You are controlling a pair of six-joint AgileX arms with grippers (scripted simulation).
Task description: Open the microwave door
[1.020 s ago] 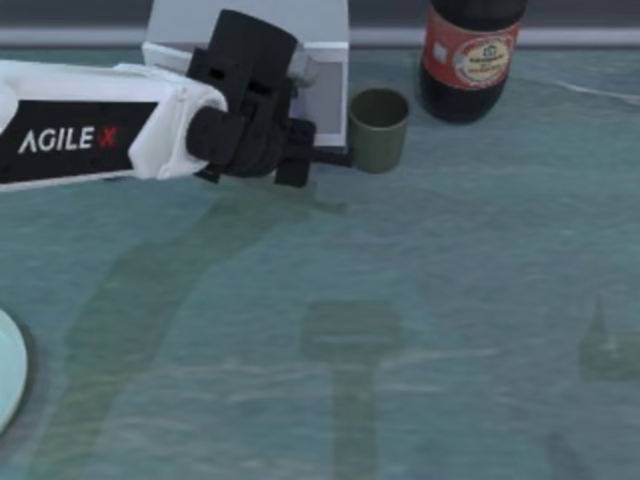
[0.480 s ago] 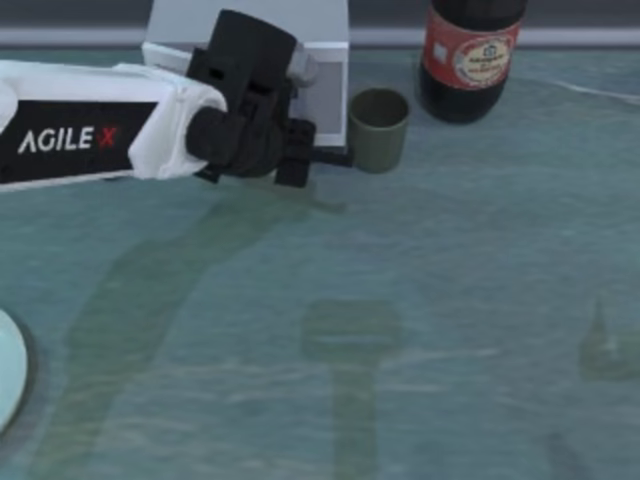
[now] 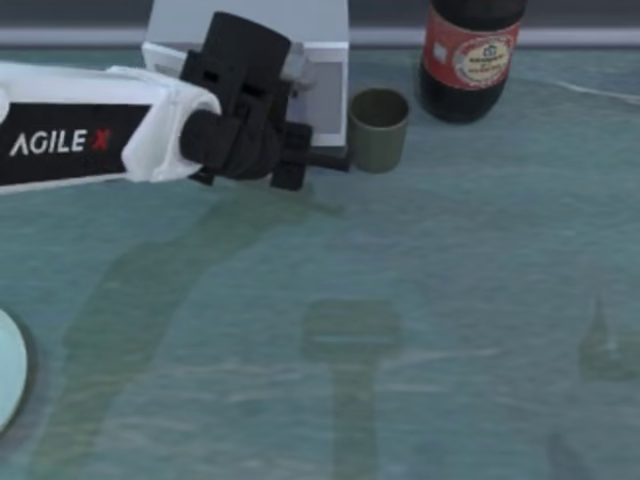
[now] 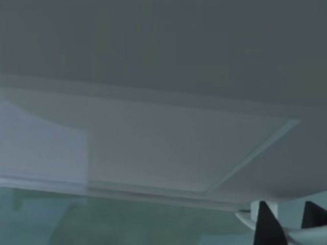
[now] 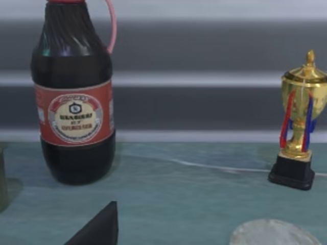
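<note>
The small white microwave (image 3: 322, 28) stands at the table's far edge, left of centre. My left gripper (image 3: 325, 158) reaches in at its front, and the black wrist hides most of that face from above. In the left wrist view the microwave door (image 4: 153, 143) fills the picture from very close. The left gripper (image 4: 288, 217) has its two dark fingertips around the white handle (image 4: 263, 206), shut on it. Of the right arm only one dark fingertip (image 5: 99, 229) shows, low over the table left of centre in the right wrist view.
A dark green cup (image 3: 378, 128) stands right beside the left gripper's fingers. A dark bottle with a red label (image 3: 470, 55) is behind it. A gold trophy (image 5: 299, 127) stands farther right. A pale plate (image 3: 5, 370) lies at the near left edge.
The left arm and its gripper have shifted slightly to the left along the microwave's front. Cup and bottle have not moved.
</note>
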